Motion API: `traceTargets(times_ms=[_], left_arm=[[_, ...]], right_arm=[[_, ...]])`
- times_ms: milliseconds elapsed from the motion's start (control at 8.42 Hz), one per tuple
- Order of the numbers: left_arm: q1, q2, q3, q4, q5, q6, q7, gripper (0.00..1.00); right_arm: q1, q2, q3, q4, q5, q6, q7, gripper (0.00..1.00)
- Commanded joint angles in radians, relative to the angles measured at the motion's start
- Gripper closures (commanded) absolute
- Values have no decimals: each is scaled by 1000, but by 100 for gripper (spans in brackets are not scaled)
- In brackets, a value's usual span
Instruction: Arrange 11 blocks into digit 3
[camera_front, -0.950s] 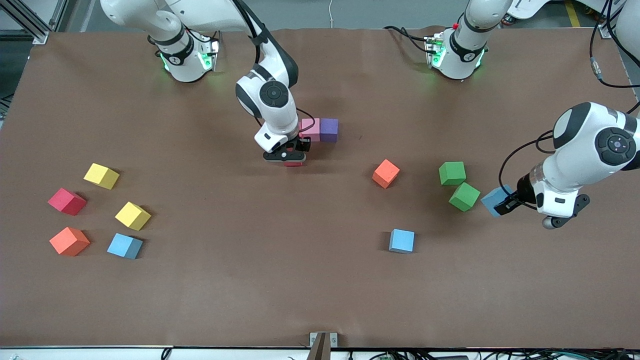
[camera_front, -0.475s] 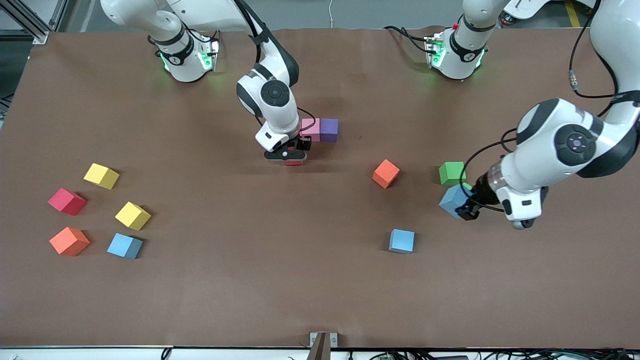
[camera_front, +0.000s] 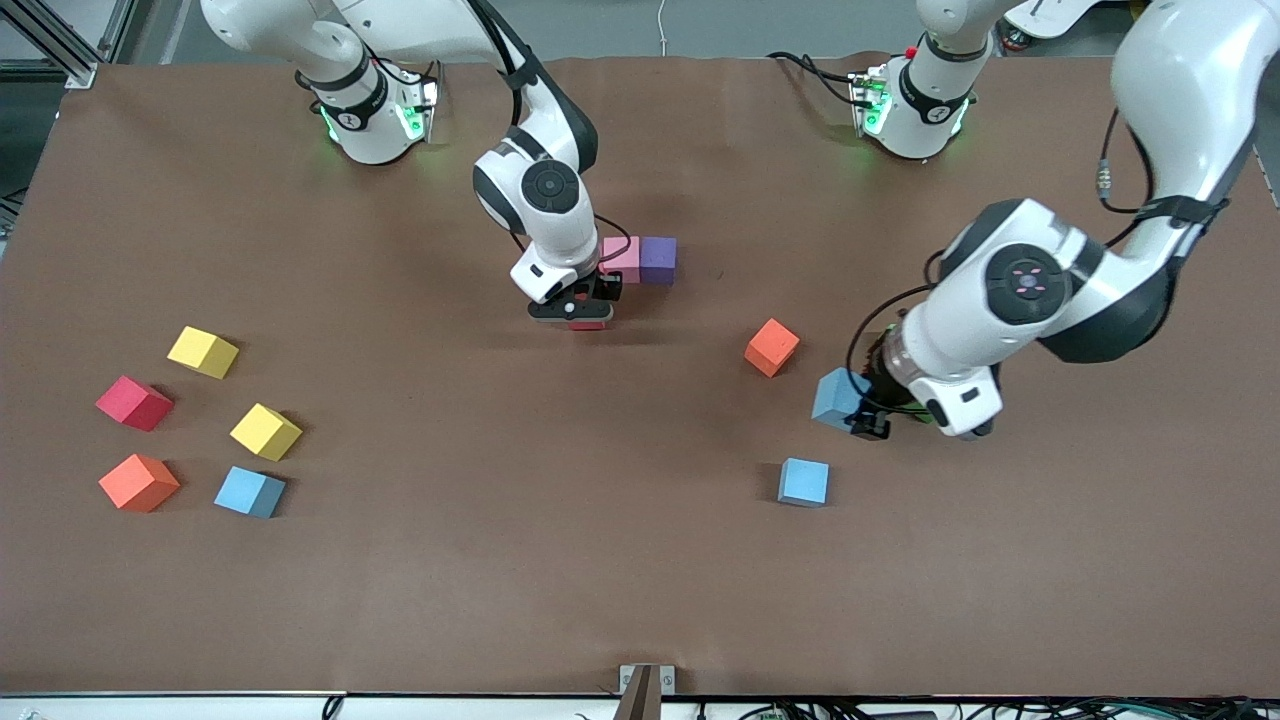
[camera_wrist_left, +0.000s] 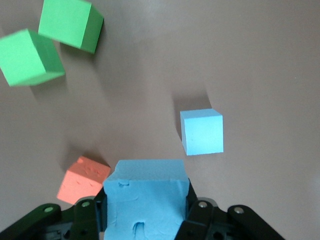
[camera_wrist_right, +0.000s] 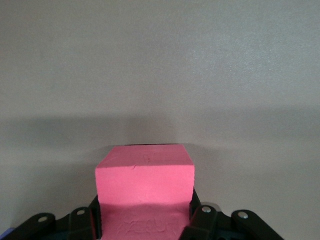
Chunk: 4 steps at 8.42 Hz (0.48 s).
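The digit 3 was barely started: just a pink block (camera_front: 620, 257) and a purple block (camera_front: 658, 260) touching side by side near the middle of the table (camera_front: 640, 580). Everything else was scattered. Toward the right arm's end sat a yellow block (camera_front: 203, 351), a red block (camera_front: 133, 403), a second yellow block (camera_front: 265, 431), an orange block (camera_front: 138, 482) and a light blue block (camera_front: 249, 492). Toward the left arm's end were another orange block (camera_front: 771, 346), a loose light blue block (camera_front: 804, 481) and two green blocks (camera_wrist_left: 71, 24) beside each other.

The left gripper (camera_front: 868, 418) hung over the table between that orange block and the loose light blue one, jaws pinching a held light blue block (camera_wrist_left: 146, 200). The right gripper (camera_front: 583, 312) sat low, just beside the pink block, jaws clamped on a held red block (camera_wrist_right: 145, 192).
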Motion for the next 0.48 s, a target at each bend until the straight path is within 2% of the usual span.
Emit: traceTargets(times_ms=[0,119,356], left_arm=[[-121,-4,81,63,-9,-24,-112,71],[-180,-2,123,86,-10,-20,-164,71],[-292,1,206,135,-18,-18,-228,71]], right_arm=[[11,-17,-4,-24,18,15,-3,18],[13,-17,-4,-24,18,14,-2,1],[16,-17,-4,-24,18,12,-2,1]])
